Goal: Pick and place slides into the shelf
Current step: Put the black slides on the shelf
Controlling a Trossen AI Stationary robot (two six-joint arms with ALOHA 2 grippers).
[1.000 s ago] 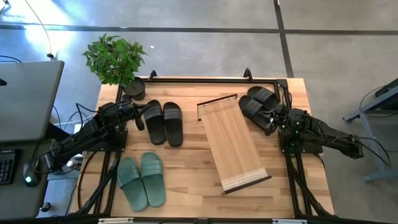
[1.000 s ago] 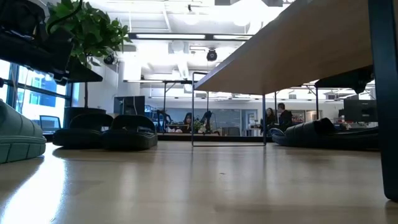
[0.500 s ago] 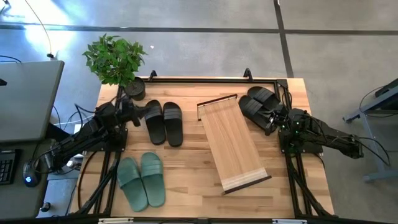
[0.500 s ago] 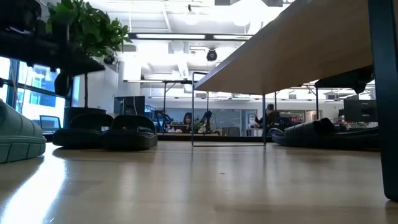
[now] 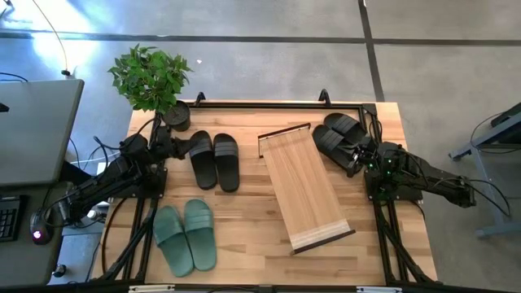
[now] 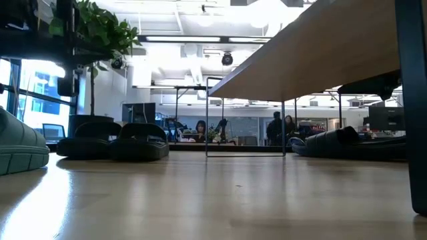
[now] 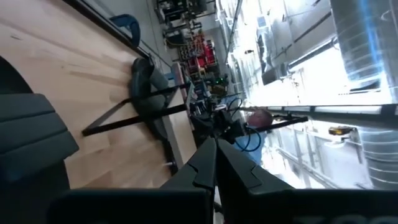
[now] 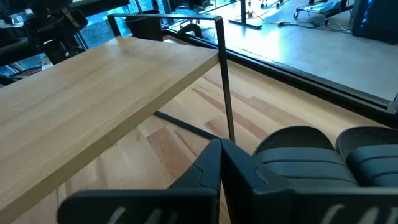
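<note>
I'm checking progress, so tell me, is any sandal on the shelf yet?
No, the shelf's wooden top is bare in the high view, and all the sandals lie on the table around it.

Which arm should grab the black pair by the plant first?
Left. The left gripper sits right beside that black pair, fingers shut. The right gripper is across the shelf, beside the other black pair.

- The high camera is looking straight down, taking in the whole table and both arms.
- The low camera is sitting at tabletop height, facing level under the shelf into the room.
- The right wrist camera is looking closely at the shelf plank and a black slide.
- The left wrist camera is apparently viewing the table sideways, sharing the shelf frame.
</note>
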